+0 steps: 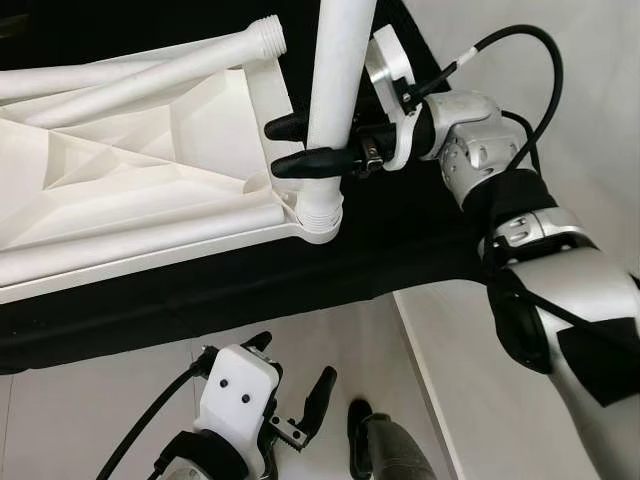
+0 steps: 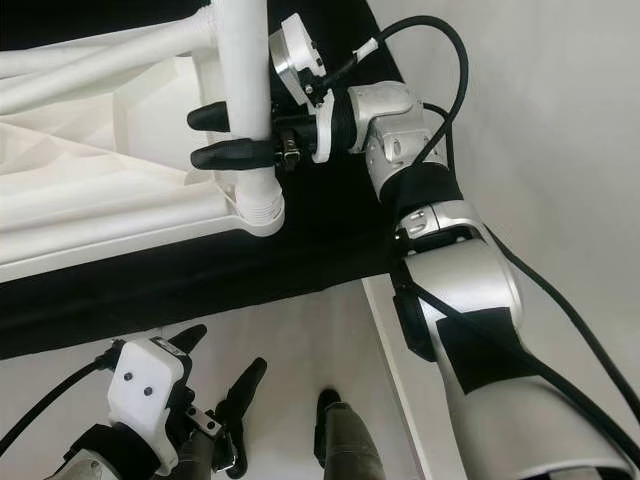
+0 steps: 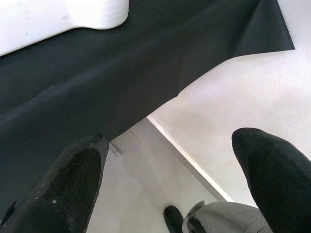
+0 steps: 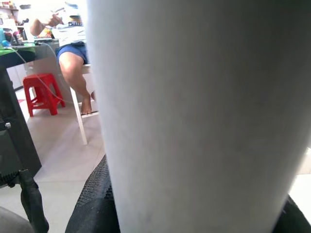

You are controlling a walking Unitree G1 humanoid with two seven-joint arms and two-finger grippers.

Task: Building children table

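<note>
At the upturned tabletop's (image 1: 150, 170) corner socket, the right claw (image 1: 300, 145) grips the upright white leg (image 1: 335, 90); the left claw (image 1: 295, 395) hangs released below.

Upright table leg (image 1: 338, 90) in tabletop (image 1: 130, 160) corner socket, on cloth (image 1: 400, 230); two legs (image 1: 140, 65) across tabletop, left

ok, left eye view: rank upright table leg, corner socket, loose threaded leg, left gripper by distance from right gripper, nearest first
1. upright table leg: clamped between the right gripper fingers.
2. corner socket: just below, at the tabletop corner.
3. loose threaded leg: its threaded end lies up and to the left.
4. left gripper: low, over the floor.
</note>
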